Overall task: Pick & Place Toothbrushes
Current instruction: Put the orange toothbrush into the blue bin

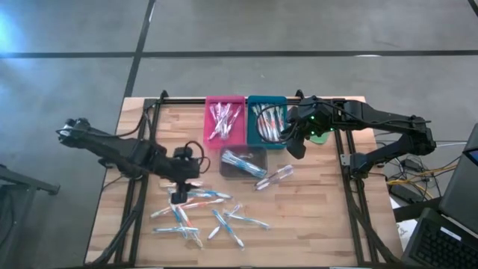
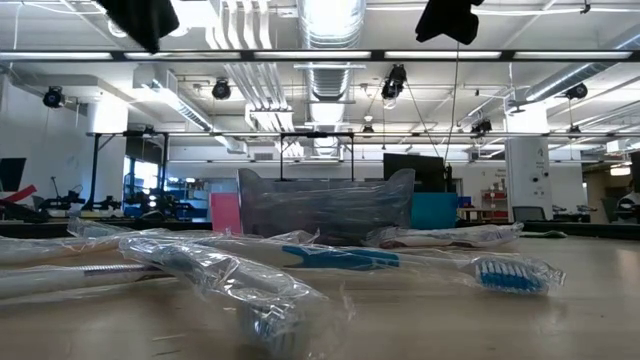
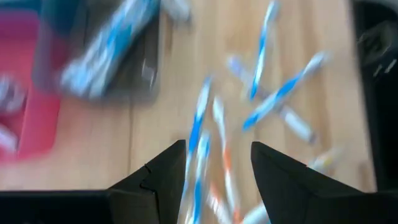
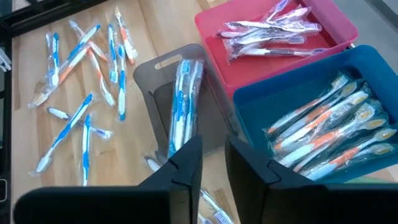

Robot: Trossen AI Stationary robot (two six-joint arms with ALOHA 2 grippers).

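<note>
From above, the wooden counter (image 1: 314, 224) carries three trays in a cluster: a pink tray (image 1: 225, 121), a teal tray (image 1: 267, 121) touching its side, and a grey tray (image 1: 243, 162) just in front of the two. Taking the grey tray as landmark, the loose toothbrushes (image 1: 205, 214) lie scattered on the counter's near side of it, toward the left arm. The left gripper (image 1: 179, 196) hangs over the edge of that scatter, while the right gripper (image 1: 297, 146) hovers just beside the teal tray, apparently empty. At counter height, a wrapped toothbrush (image 2: 420, 262) lies flat in front of the grey tray (image 2: 325, 205), its film crinkled and shiny, which I judge slippery to pinch. Past the left wrist, the left gripper (image 3: 217, 165) stands about half open and empty, with a blue-striped toothbrush (image 3: 198, 134) running between its fingers. A good pick would straddle that brush across its length, descend to the counter and close on the handle rather than loose film, taking only one brush. Past the right wrist, the right gripper (image 4: 213, 163) shows a narrow gap with nothing in it, above the grey tray (image 4: 186, 102), which holds blue brushes.
</note>
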